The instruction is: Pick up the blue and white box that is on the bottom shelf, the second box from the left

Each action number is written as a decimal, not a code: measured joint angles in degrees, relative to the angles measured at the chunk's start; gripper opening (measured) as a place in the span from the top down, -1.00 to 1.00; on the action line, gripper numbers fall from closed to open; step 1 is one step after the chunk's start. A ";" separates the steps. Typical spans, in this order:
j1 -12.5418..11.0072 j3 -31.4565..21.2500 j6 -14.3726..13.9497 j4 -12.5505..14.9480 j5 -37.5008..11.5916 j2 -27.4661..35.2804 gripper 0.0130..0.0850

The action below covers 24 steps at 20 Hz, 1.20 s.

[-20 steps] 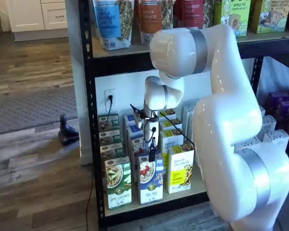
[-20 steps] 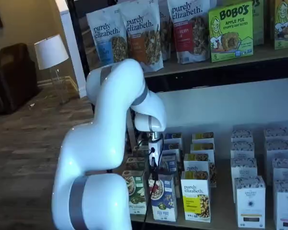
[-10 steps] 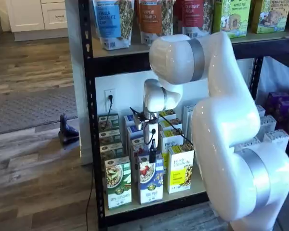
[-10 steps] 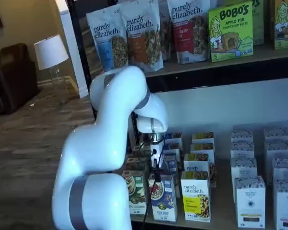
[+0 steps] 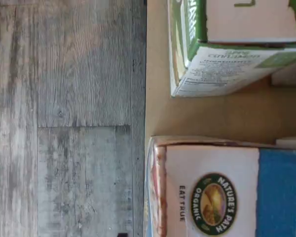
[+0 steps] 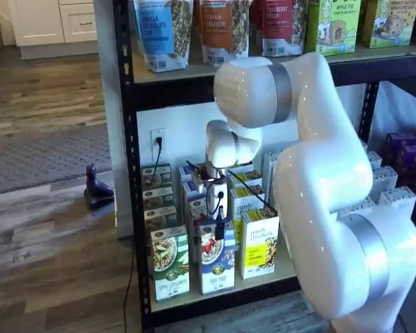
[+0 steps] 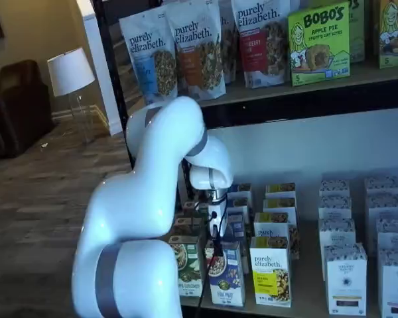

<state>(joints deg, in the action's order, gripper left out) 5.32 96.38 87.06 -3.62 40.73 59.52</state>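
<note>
The blue and white box (image 6: 218,267) stands at the front of the bottom shelf (image 6: 194,297), between a green-and-white box (image 6: 170,267) and a yellow-and-white box (image 6: 260,246). It shows in both shelf views (image 7: 227,281). My gripper (image 6: 220,227) hangs just above its top edge, also seen in a shelf view (image 7: 218,246). Only thin black fingers and a cable show, so no gap can be read. The wrist view looks down on the box's top (image 5: 227,192), with the green box's top (image 5: 222,74) beside it and bare board between.
More boxes stand in rows behind the front ones. Granola bags (image 7: 186,46) and Bobo's boxes stand on the higher shelf. White boxes (image 7: 345,278) and purple boxes (image 6: 409,149) stand further right. A black rack post (image 6: 128,173) is at the left, and wood floor (image 5: 64,123) lies past the shelf edge.
The wrist and gripper have come down a little over the blue and white box. The boxes have not moved.
</note>
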 joint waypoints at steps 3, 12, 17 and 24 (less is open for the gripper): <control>0.25 -0.11 -0.69 0.58 -0.36 0.43 -1.00; 1.38 -0.91 -2.92 2.03 -2.32 1.58 -1.00; 1.60 -1.81 -3.45 2.43 -4.03 1.82 -1.00; 1.51 -2.20 -3.06 2.06 -4.26 1.79 -0.78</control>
<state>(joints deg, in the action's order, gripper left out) 6.83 94.19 84.01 -1.55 36.47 61.31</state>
